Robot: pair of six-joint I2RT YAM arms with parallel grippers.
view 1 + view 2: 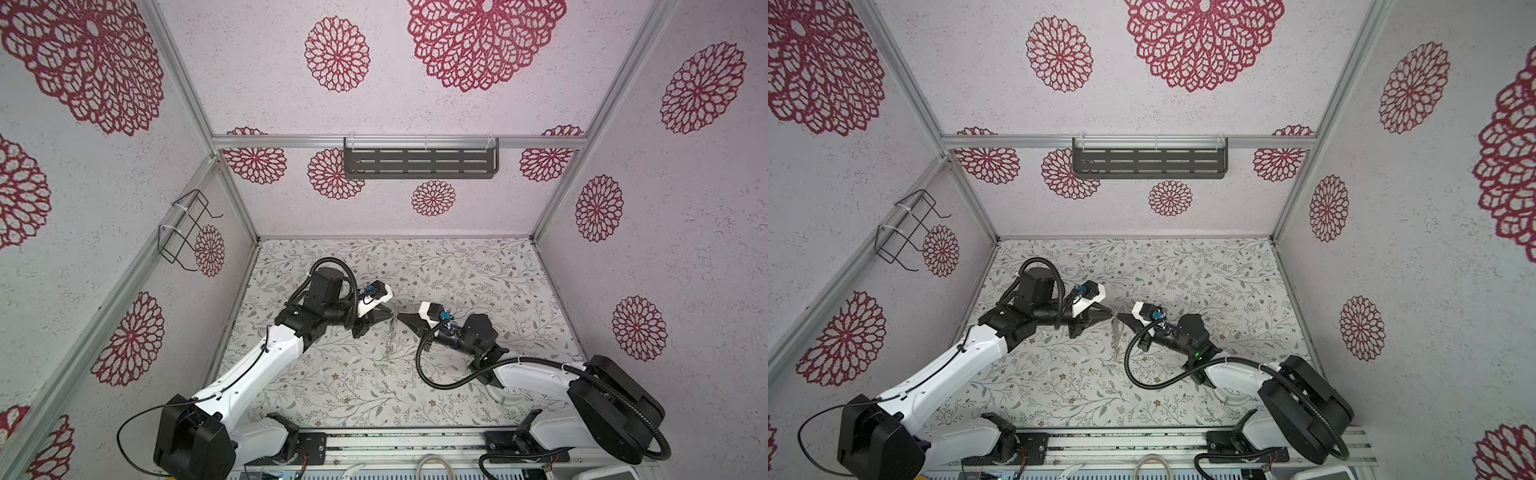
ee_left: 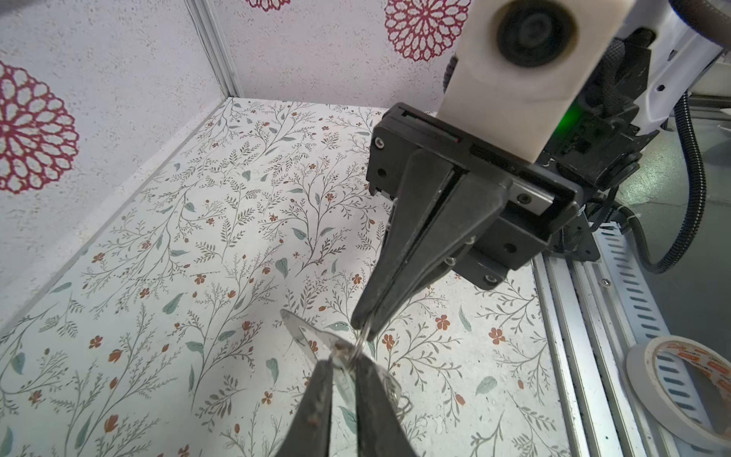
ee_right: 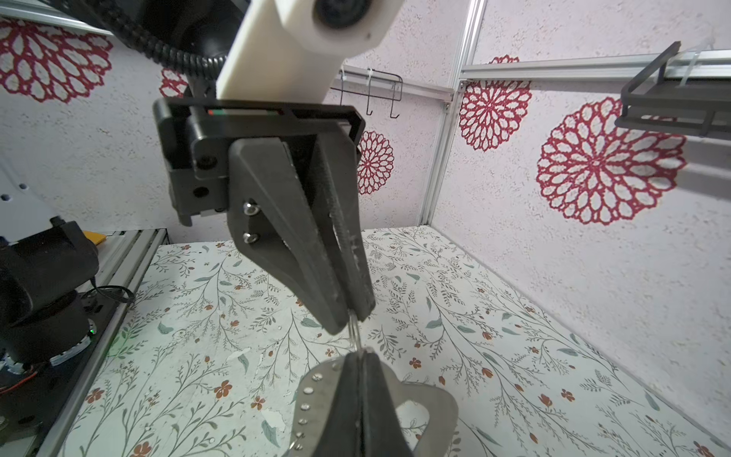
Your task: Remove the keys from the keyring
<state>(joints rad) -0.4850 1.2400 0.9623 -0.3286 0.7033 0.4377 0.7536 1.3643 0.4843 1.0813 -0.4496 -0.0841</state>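
Meeting tip to tip above the middle of the worktop [image 1: 457, 270], the left end effector [image 3: 352, 316] and the right end effector [image 2: 364, 330] are at the same thin wire ring [image 3: 355, 335], the right's jaws pressed together on it and the left's still closing around it. In both top views the left reaches in from 9 o'clock and the right from 3 o'clock. Neither arm is nearer, since both are at the ring.

The keyring [image 3: 435, 399], a flat metal plate with an oval opening, hangs from that ring just under the right tips. In the top views its long axis trails toward 6 o'clock. The keys cannot be made out.

The coming move probably turns on that 9-to-3 line between the two end effectors.

Farther out, the slotted shelf [image 1: 419, 164] at 12 o'clock and the wire basket [image 1: 185, 228] at 10 o'clock show nothing inside.
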